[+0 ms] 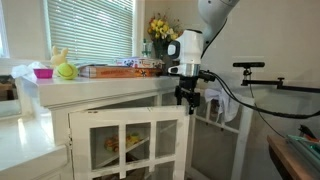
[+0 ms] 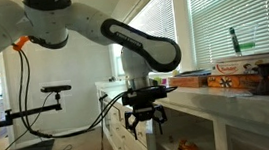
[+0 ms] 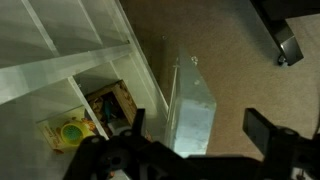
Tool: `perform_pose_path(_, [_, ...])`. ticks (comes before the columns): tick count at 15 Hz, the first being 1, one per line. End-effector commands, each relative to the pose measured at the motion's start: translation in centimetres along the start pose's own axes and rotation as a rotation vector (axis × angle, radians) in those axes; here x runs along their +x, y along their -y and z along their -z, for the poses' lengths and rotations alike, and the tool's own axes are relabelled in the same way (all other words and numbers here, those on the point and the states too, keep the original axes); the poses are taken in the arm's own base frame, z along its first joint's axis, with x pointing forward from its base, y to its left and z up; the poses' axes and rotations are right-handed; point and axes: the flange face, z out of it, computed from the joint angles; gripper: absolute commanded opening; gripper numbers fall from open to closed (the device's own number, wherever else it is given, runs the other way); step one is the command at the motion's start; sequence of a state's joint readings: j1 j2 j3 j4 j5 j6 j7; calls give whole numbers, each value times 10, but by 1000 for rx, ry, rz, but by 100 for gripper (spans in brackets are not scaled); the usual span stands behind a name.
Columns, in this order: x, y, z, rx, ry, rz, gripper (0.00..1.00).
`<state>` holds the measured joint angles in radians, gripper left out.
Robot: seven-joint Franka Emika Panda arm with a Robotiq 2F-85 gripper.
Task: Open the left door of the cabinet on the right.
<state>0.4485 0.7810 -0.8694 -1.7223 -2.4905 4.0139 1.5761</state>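
Note:
The white cabinet (image 1: 110, 95) has a flat overhanging top and also shows in an exterior view (image 2: 203, 103). Its glass-paned left door (image 1: 128, 140) stands swung out from the front, hinged at its left edge. My gripper (image 1: 186, 102) hangs at the top of the door's free right edge, and it also shows in an exterior view (image 2: 146, 124). In the wrist view the door's top edge (image 3: 190, 95) runs between my two fingers (image 3: 200, 120), which are spread apart, one on each side. Shelves with toys (image 3: 65, 130) show inside the cabinet.
Flat boxes (image 1: 120, 70), a vase of yellow flowers (image 1: 160, 28), a green and yellow toy (image 1: 62, 68) and a pink bowl (image 1: 43, 72) stand on the cabinet top. A lower plain white unit (image 1: 20, 145) stands beside it. A camera stand (image 1: 252, 66) is behind my arm. The floor is carpet (image 3: 240, 60).

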Motion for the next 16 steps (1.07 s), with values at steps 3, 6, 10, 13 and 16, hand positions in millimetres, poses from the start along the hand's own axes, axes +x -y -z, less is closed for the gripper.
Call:
perform_pose_path(3, [0,0,0,-1,-1,1,100])
perform_pose_path(6, [-8,1,25,-36,-32,1,100])
perform_pose_path(10, [-19,3,75,-117,-86,-20,100])
perform_pose_path(13, [-27,3,106,-87,-113,-100,90])
perform_pose_path(16, [-31,5,121,-18,-142,-171,59])
